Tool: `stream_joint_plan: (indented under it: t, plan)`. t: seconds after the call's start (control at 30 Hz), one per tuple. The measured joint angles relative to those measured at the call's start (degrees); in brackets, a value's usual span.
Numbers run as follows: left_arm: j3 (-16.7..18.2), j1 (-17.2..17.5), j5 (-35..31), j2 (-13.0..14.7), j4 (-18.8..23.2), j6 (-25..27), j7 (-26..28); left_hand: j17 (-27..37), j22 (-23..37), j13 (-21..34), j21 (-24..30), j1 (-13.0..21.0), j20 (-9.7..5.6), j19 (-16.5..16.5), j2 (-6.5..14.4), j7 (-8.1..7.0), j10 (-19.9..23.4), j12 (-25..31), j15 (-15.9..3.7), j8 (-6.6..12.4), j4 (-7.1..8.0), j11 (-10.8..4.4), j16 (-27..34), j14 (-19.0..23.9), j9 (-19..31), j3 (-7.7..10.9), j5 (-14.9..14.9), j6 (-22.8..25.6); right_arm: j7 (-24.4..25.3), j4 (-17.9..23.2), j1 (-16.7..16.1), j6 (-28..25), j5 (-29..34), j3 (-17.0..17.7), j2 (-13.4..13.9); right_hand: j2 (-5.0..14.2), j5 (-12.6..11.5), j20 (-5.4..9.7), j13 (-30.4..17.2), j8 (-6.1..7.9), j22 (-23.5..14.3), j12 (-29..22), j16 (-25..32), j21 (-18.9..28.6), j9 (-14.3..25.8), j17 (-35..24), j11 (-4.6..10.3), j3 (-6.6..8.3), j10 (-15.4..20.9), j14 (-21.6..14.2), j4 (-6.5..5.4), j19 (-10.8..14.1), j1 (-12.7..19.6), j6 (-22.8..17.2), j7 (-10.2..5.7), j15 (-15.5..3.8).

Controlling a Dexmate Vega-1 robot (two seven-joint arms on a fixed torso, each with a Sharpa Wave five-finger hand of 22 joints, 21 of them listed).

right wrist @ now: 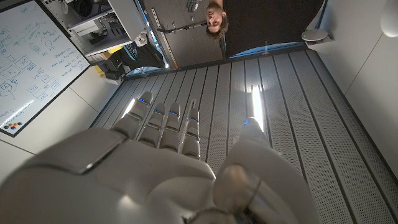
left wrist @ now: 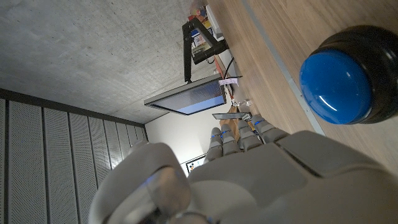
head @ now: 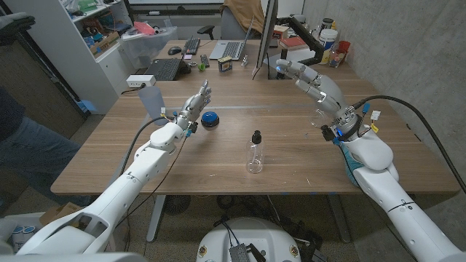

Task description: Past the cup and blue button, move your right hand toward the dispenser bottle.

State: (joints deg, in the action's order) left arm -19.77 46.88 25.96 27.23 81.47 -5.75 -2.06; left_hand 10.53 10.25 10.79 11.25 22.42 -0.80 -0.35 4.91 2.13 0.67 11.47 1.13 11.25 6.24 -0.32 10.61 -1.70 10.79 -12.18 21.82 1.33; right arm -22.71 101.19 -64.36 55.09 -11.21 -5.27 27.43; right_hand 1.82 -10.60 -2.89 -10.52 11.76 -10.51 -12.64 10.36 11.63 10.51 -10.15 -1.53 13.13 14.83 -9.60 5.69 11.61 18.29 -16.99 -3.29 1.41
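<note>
Dispenser bottle point(head: 254, 152): clear, black pump top, upright on table point(head: 291, 138).

Wooden table point(head: 291, 156) w/ dispenser bottle point(head: 254, 152), blue button point(head: 210, 120), cup point(head: 150, 100).

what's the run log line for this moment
right robot hand: raised, open, holds nothing | left robot hand: open beside blue button | dispenser bottle: upright, untouched

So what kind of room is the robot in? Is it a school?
It looks more like an office or robot lab than a school. Behind the wooden table are laptops and a keyboard, shelves of boxes stand to one side, and a whiteboard with scribbled notes hangs on a wall.
</note>
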Motion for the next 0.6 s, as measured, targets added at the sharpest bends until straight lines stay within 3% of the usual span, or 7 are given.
stream_joint_plan:
  t: [0.6]
  plan:
    - [-0.26, -0.15, -0.10, -0.20, -0.01, -0.27, -0.21, 0.00, 0.00, 0.00, 0.00, 0.09, 0.00, 0.00, 0.09, 0.00, 0.00, 0.00, 0.00, 0.00, -0.18, 0.00, 0.00, 0.00, 0.00, -0.18, 0.00, 0.00, 0.29, 2.56, 0.14, -1.29, 5.54, 0.57, 0.98, -0.40, 0.00, -0.40, 0.00, 0.00, 0.00, 0.00, 0.00, -0.22, 0.00, 0.00, 0.21, -0.23, -0.22, -0.01, 0.24, -0.41, 0.40, -0.01, -0.63, 0.00]
